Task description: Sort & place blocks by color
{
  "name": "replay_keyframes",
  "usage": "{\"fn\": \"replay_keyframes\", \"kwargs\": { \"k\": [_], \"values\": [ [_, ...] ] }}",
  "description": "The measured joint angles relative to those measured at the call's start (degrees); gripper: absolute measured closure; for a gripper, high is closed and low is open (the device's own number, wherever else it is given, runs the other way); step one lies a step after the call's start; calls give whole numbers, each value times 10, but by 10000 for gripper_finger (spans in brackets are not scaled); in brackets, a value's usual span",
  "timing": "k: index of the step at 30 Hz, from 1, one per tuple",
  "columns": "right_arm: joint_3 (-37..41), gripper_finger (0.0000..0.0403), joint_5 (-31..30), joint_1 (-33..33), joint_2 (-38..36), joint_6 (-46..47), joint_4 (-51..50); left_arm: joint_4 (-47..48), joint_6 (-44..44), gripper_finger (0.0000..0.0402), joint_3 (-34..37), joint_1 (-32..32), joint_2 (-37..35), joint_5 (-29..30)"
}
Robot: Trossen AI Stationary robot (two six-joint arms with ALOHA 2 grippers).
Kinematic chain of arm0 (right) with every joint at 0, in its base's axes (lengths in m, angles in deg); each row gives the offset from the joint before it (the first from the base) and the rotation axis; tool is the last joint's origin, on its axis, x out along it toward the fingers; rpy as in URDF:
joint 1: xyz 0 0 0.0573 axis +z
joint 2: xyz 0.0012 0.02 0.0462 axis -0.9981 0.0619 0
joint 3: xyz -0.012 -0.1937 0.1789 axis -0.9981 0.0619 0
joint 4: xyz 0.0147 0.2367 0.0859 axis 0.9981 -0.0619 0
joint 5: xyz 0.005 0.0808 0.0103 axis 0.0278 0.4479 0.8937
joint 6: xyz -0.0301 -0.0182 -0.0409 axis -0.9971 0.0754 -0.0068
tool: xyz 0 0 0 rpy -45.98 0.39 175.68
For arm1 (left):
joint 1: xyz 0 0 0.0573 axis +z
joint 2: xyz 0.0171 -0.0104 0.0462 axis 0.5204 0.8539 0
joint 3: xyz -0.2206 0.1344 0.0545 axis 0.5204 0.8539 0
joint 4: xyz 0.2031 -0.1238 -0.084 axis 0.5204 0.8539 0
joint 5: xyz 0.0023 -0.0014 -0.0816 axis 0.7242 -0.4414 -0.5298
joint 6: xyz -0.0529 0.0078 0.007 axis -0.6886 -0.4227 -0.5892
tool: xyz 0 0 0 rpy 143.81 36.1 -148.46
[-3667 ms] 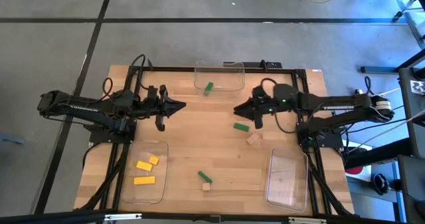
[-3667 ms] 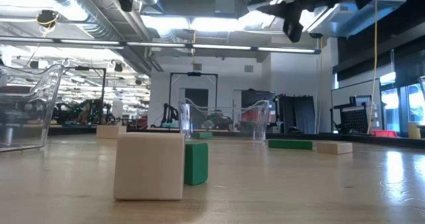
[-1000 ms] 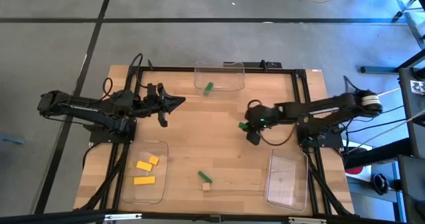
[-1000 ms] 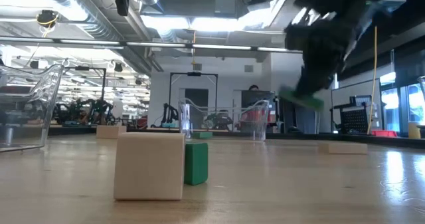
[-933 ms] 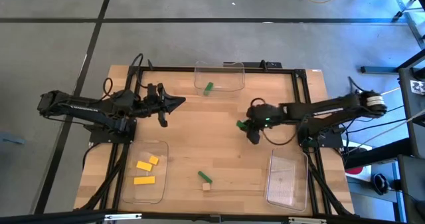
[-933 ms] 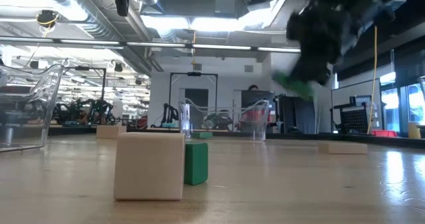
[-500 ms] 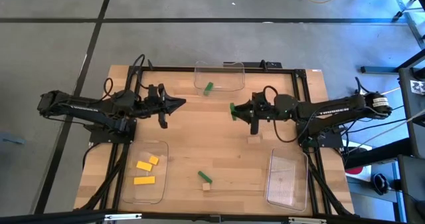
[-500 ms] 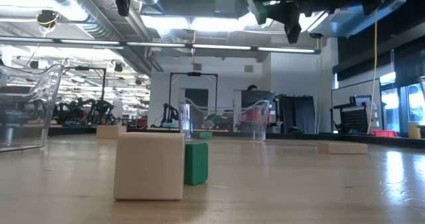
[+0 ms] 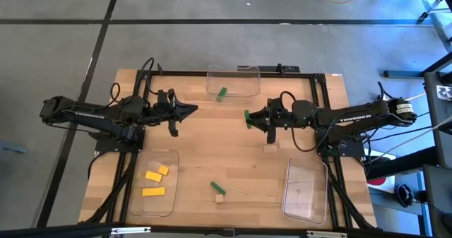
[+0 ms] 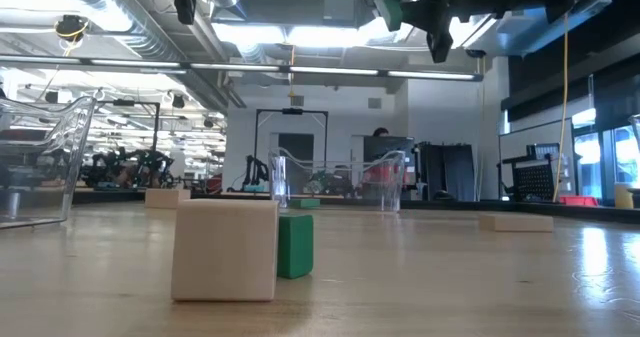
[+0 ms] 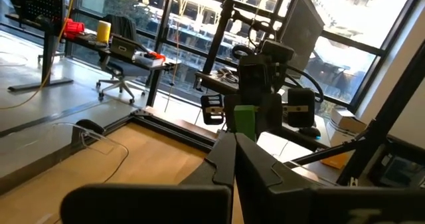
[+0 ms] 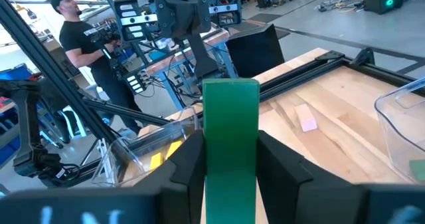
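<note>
My right gripper (image 9: 251, 118) hovers above the table's middle, level, shut on a green block (image 12: 230, 111). My left gripper (image 9: 192, 111) waits shut over the table's left half, pointing at the right one. A second green block (image 9: 222, 93) lies in the clear far tray (image 9: 244, 73). Three yellow blocks (image 9: 154, 176) lie in the near left tray (image 9: 169, 203). A green block (image 9: 217, 188) and a tan block (image 9: 219, 198) sit side by side near the front edge. Another tan block (image 9: 269, 148) lies on the table below the right arm. My right gripper pinches the green block by its two long side faces (image 12: 211, 151) between both fingers (image 12: 188, 164). The fingers lie level, pointing toward the table's left. The block's end (image 12: 230, 94) sticks out past the fingertips, and the block is lifted clear of the table.
A clear tray (image 9: 305, 188) with nothing in it stands at the near right. A black frame (image 9: 282, 72) runs along the table's far edge. Bare wood (image 9: 212, 139) lies between the two arms. A person (image 12: 83, 41) stands beyond the table in the right wrist view.
My right gripper, shut on the green block, rose from the table's surface and moved toward the far left. It tipped from pointing down to level. The block came up clear of the table with it; the tan block stayed where it was.
</note>
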Motion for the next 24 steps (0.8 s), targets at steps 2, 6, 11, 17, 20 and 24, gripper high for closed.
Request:
{"fn": "replay_keyframes", "kwargs": {
  "k": [2,6,11,17,20,24],
  "values": [
    [0,299,0,0,0,0,0,0,0,402,0,0,0,0],
    [-1,299,0,0,0,1,0,0,-3,402,0,0,0,-7],
    [-81,299,-3,-29,21,-30,-103,0,-5,402,0,0,0,-11],
    [-256,299,-4,-135,124,-109,-298,-3,-6,402,0,0,0,-14],
    [-342,299,-2,-193,195,-127,-371,-5,-16,402,0,0,0,-15],
    [-432,299,-2,-252,298,-128,-456,-6,-18,402,0,0,0,-15]
  ]
}}
